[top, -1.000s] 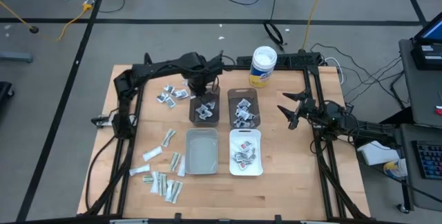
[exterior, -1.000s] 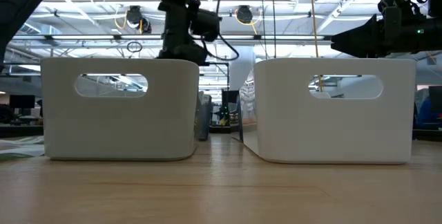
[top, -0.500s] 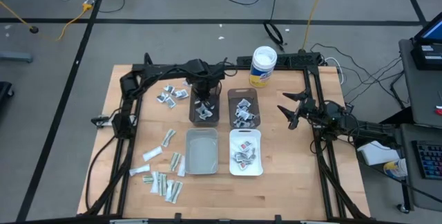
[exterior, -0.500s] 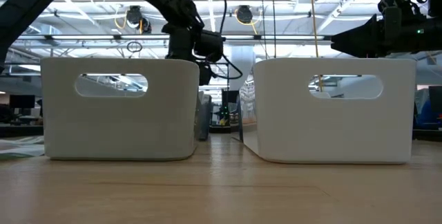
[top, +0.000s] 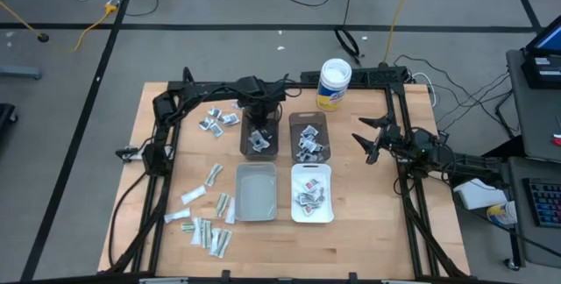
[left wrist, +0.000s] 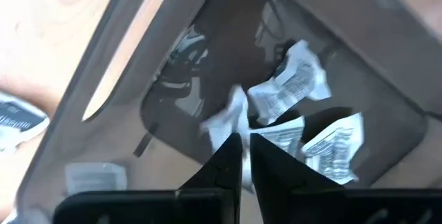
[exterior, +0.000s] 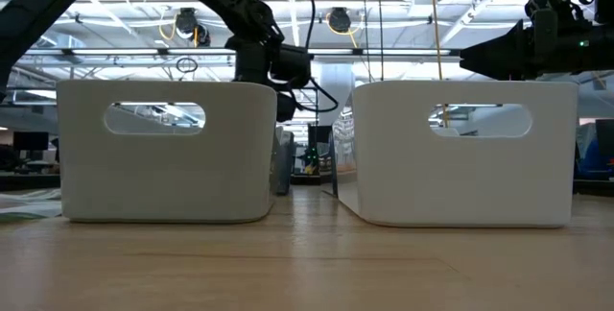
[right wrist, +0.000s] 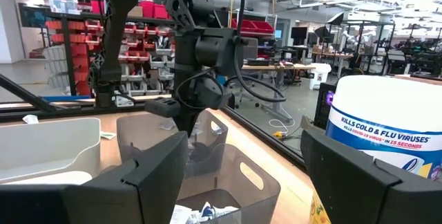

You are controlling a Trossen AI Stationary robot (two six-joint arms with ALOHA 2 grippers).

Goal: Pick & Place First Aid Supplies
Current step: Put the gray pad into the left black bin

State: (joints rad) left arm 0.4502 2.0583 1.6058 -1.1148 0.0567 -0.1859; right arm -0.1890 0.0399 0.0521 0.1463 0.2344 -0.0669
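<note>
On the light wooden table [top: 351, 223], four bins sit in a two-by-two block at the centre: a brown bin [top: 259, 135] and a second brown bin [top: 308, 137] at the back, a grey bin [top: 256, 191] and a white bin [top: 311, 194] in front. A white round tub [top: 334, 84] with a yellow label stands behind them, near the back edge. Around the table lies grey floor with black tape lines and loose cables. Across the table at surface height, two pale bin walls with handle slots fill the view, with an industrial hall of ceiling trusses and lamps behind.

First aid packets [top: 208, 231] lie loose on the table's left side; more lie in three of the bins, while the grey one looks bare.

Left gripper [left wrist: 246, 156] reaches into the first brown bin, fingers nearly together, their tips just beside a packet [left wrist: 231, 117]; whether it is pinched cannot be told. Right gripper [top: 366, 142] hangs released over the table's right side.
</note>
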